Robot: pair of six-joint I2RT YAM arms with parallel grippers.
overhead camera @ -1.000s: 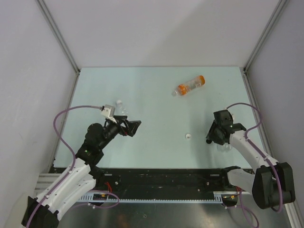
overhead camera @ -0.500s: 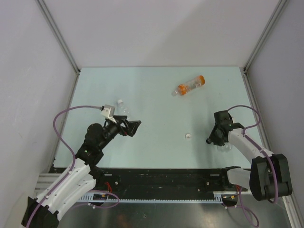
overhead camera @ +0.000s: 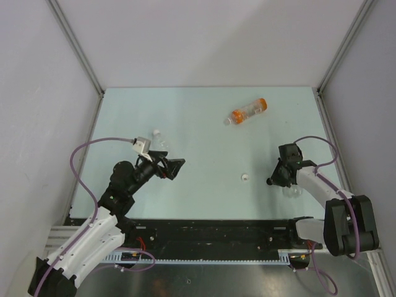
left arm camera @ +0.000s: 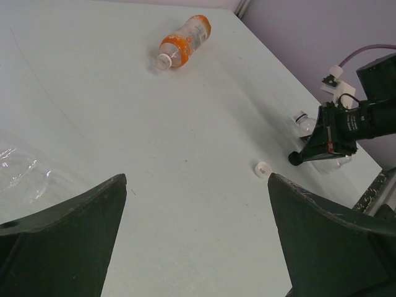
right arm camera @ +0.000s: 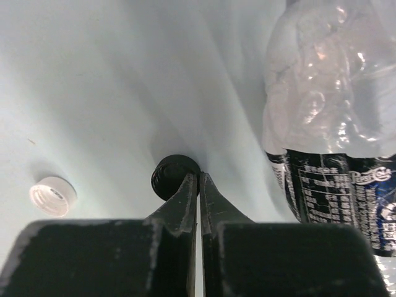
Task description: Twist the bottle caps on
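My right gripper (right arm camera: 198, 178) is shut, its tips pinching the rim of the black cap (right arm camera: 174, 176) on the table; it shows in the top view (overhead camera: 272, 180) too. The Pepsi bottle (right arm camera: 328, 124) lies just right of it, partly under the arm in the top view (overhead camera: 291, 191). A white cap (overhead camera: 245, 177) lies loose to the left, also in the right wrist view (right arm camera: 53, 195). The orange bottle (overhead camera: 246, 112) lies far back. My left gripper (overhead camera: 174, 167) is open and empty above the table. The clear bottle (overhead camera: 158, 140) lies behind it.
The left wrist view shows the orange bottle (left arm camera: 184, 42), the white cap (left arm camera: 263, 167), the Pepsi bottle's neck (left arm camera: 302, 120) and my right gripper (left arm camera: 309, 150). Grey walls stand round the pale table (overhead camera: 204, 142). A black rail (overhead camera: 210, 229) runs along the near edge.
My right wrist has turned and dropped a little, bringing its tips onto the black cap. The left arm has hardly moved.
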